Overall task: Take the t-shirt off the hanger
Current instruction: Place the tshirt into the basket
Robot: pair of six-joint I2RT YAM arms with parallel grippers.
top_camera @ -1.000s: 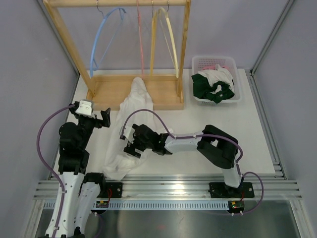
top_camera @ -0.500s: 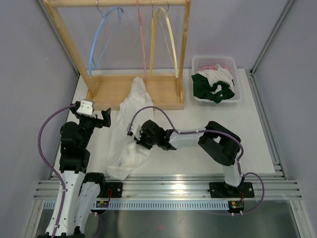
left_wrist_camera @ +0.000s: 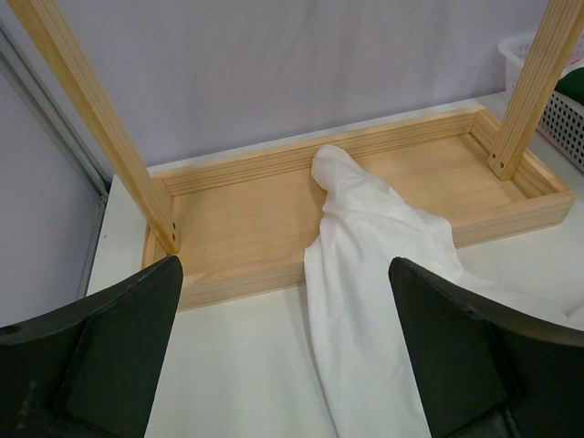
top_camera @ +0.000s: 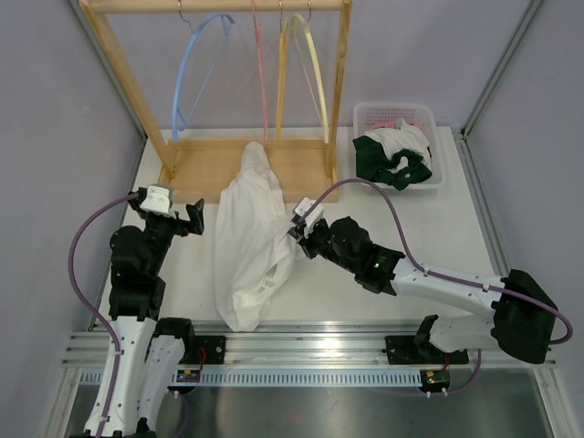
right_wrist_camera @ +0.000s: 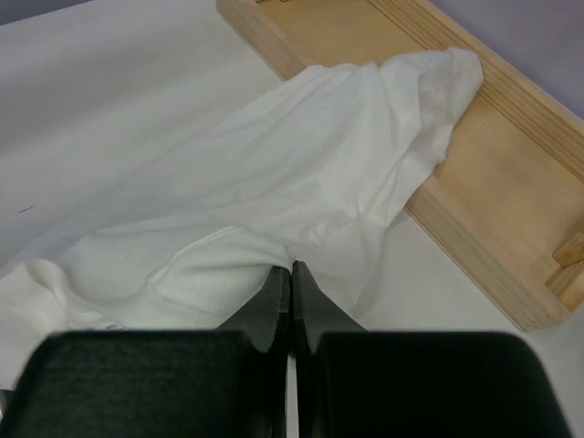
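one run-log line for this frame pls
right tool: shut on t-shirt edge | left tool: open, empty | t-shirt: top on rack base, rest on table

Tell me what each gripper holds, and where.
Right gripper pinches the t-shirt by a fold at its edge; left gripper is open, empty.

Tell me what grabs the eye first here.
A white t-shirt sprawls down the middle of the table, its top end draped over the wooden rack base. The right claw is pinched shut on its edge. Behind, bare coloured hangers hang from the rail.
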